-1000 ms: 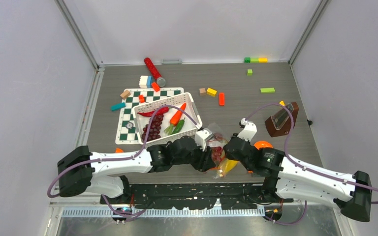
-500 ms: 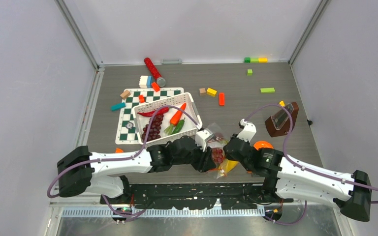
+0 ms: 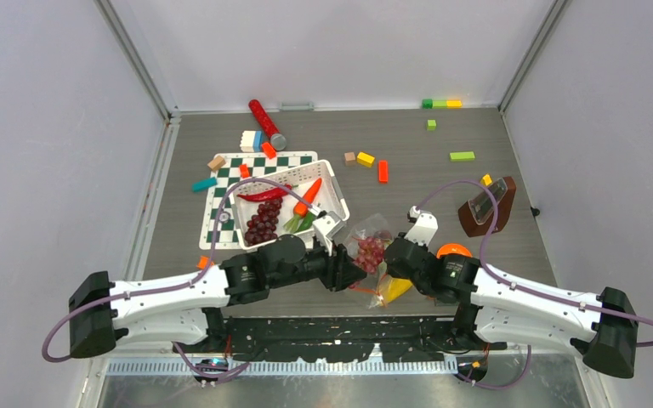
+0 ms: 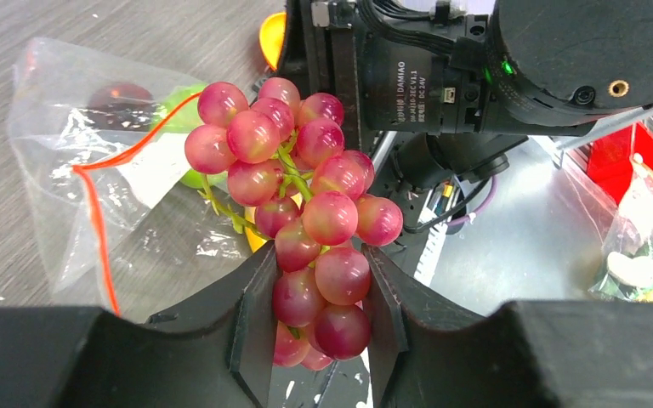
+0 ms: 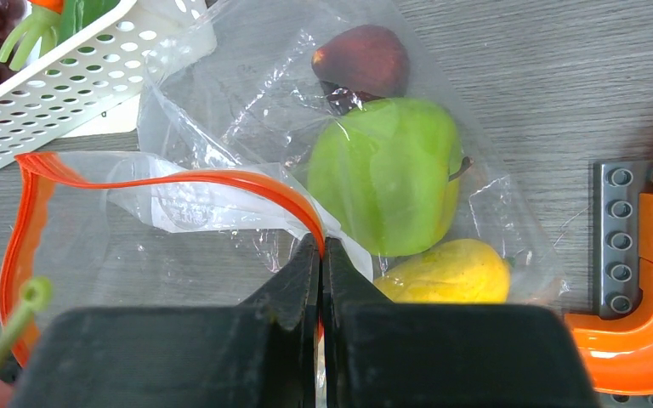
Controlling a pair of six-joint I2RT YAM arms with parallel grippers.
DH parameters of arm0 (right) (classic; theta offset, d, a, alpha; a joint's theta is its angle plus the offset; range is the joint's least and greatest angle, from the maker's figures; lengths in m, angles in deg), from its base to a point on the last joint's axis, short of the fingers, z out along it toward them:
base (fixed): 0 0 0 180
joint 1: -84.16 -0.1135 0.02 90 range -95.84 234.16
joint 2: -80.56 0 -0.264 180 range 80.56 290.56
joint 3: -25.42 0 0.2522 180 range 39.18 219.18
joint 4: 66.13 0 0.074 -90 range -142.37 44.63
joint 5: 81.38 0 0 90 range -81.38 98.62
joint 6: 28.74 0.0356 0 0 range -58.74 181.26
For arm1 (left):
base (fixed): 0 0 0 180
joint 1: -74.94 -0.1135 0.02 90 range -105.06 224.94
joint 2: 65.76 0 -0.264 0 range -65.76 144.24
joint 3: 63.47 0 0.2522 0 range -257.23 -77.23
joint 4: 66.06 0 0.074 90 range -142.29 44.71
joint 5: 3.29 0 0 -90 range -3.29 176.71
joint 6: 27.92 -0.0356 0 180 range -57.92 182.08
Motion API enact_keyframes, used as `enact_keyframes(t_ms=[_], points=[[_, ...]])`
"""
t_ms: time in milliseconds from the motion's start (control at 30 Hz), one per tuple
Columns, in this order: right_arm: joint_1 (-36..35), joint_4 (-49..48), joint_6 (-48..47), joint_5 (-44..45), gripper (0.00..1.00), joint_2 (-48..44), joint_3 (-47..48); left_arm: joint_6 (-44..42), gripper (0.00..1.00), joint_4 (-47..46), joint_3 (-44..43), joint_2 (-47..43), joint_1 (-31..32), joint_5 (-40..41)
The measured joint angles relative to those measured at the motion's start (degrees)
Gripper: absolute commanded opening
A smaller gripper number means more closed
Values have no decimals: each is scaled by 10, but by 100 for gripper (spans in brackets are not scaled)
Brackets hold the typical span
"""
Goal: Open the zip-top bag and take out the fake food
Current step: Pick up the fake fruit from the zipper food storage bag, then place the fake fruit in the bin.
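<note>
- One white basket holds one dark grape bunch, one chili and one carrot.
- One clear bag lies on the table beside the basket, its mouth open. The right gripper is pinched tight on its orange zip edge.
- The left gripper clamps one pink grape bunch at the bag's mouth.
- Inside the bag are one green apple, one yellow fruit and one dark red fruit.

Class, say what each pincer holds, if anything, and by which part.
Left pincer grips the grapes by one end of the bunch. Right pincer pinches the bag at its orange zip strip.
</note>
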Motion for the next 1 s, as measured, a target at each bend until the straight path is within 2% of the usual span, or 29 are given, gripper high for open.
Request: enact_keyframes(t_ms=[233, 367, 700, 833, 1000], points=[[0, 0, 1, 0, 0, 0, 0, 0, 38, 16, 10, -46, 0, 68], [0, -1, 2, 0, 0, 0, 0, 2, 34, 63, 6, -70, -18, 116], [0, -2, 2, 0, 0, 0, 0, 28, 35, 157, 3, -176, -205, 136], [0, -2, 2, 0, 0, 0, 0, 39, 35, 192, -1, -197, -245, 153], [0, -2, 2, 0, 0, 0, 0, 58, 34, 231, -6, -177, -283, 162]])
